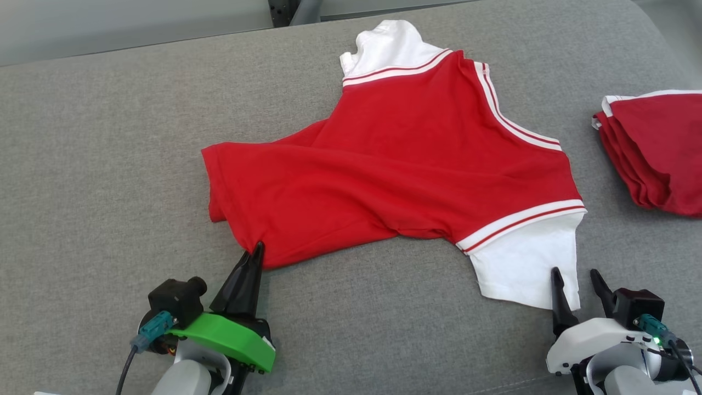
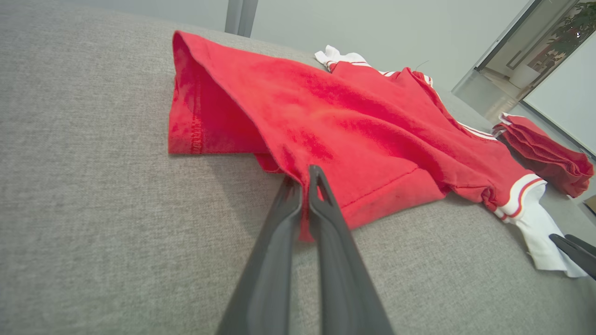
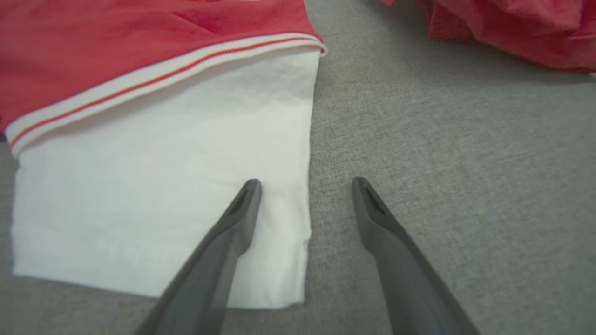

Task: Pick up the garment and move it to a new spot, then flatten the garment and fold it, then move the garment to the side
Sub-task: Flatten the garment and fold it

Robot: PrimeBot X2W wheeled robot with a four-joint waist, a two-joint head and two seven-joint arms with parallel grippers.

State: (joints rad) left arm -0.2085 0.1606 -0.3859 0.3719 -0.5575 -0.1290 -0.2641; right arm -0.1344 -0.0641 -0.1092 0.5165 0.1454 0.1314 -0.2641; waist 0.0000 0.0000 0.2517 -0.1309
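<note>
— Red cloth pinched in the left gripper (image 1: 256, 251)?
— Yes. Its two dark fingers (image 2: 279, 242) are pressed together on the near corner of the hem of the garment (image 1: 406, 153), a sliver of red showing between them. That arm comes in low from the lower left of the head view, fingers angled up and slightly right.
— And the right gripper (image 1: 576, 274)?
— Jaws spread wide, gripping nothing. It straddles the side edge of the near white sleeve (image 1: 521, 269): one finger over the white cloth, the other over the bare grey fabric surface (image 1: 109, 164). Whether the tips touch down I cannot tell.
— Where does the garment lie?
— Across the middle of the surface, hem end to the left and doubled over itself there, sleeves to the right; the far white sleeve (image 1: 386, 46) lies at the back.
— Anything close by?
— A folded pile of red cloth (image 1: 658, 153) with white trim, off to the right, apart from the garment
</note>
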